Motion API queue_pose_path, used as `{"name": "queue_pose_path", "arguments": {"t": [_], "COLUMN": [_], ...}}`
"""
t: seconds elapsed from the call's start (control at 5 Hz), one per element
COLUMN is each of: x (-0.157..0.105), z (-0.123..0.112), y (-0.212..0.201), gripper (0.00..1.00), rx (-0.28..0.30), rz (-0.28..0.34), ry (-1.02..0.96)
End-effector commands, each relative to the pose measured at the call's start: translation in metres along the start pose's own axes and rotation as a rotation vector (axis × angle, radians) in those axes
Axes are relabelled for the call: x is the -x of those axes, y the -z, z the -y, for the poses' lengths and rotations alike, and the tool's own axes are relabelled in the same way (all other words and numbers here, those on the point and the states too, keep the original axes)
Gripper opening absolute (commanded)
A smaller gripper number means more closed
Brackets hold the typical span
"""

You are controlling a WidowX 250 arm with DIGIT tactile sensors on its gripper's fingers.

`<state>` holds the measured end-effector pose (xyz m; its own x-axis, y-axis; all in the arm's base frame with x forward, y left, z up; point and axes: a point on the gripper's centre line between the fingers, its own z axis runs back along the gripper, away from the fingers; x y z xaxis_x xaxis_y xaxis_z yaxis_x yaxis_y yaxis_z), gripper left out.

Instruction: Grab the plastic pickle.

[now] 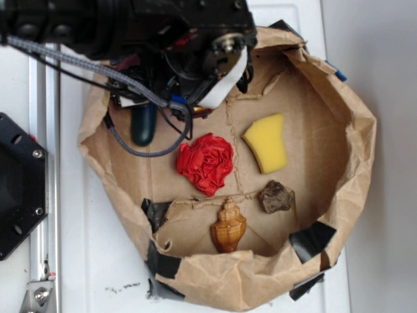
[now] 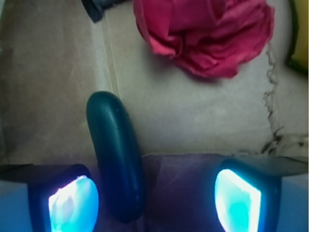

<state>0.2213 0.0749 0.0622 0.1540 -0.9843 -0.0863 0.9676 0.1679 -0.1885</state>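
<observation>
At the upper-left of the paper-lined bin (image 1: 352,104), the plastic pickle (image 1: 143,124) lies on the cardboard floor, near the bin's left wall, w/ most of it hidden under the arm in the exterior view; only its dark green rounded lower end sticks out. The gripper (image 2: 154,198) hangs right over it. In the wrist view the pickle (image 2: 116,154) runs lengthwise btwn the two fingers, nearer the left-hand pad (image 2: 72,203) in that pic than the other; the near end sits about level w/ the pads, the far end reaches out past them. Fingers are spread apart, not clamped on anything; can't tell if the left-hand pad touches the pickle, the other pad is clearly apart from it.

Red ruffled flower-like ball (image 1: 205,163) sits near the bin's middle, just right of and below the pickle in the exterior view; wrist view shows it beyond the pickle's far end, apart from it. Yellow sponge (image 1: 267,143) lies right of the ball, close but w/ a gap. Brown ridged seashell (image 1: 228,227) rests at the lower middle, pointed end up toward the ball. Small rough brown rock (image 1: 276,197) sits right of the shell, below the sponge. Black tape patches (image 1: 311,240) hold the paper rim at the lower edge. Bin stands on a white tabletop (image 1: 378,39); a metal rail (image 1: 44,195) runs down the left side.
</observation>
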Motion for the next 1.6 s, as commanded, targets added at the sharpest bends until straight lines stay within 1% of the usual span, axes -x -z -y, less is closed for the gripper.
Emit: {"name": "queue_pose_path", "arguments": {"t": [0.0,0.2,0.4,0.6,0.8,1.0,1.2,1.4], "x": [-0.003,-0.003,-0.005,-0.011,-0.014,-0.014,-0.014,-0.013], "z": [0.002,0.002,0.007,0.012,0.013,0.004,0.001,0.004], "y": [-0.005,0.001,0.007,0.013,0.025,0.033,0.036,0.033], "gripper": [1.0,1.0,1.0,1.0,1.0,1.0,1.0,1.0], "rx": [-0.03,-0.016,0.062,0.124,0.112,0.026,0.027,0.025], "rz": [-0.011,-0.029,-0.023,-0.042,-0.086,0.018,0.006,-0.029], "ry": [0.027,0.037,0.075,0.119,0.143,0.233,0.242,0.239]}}
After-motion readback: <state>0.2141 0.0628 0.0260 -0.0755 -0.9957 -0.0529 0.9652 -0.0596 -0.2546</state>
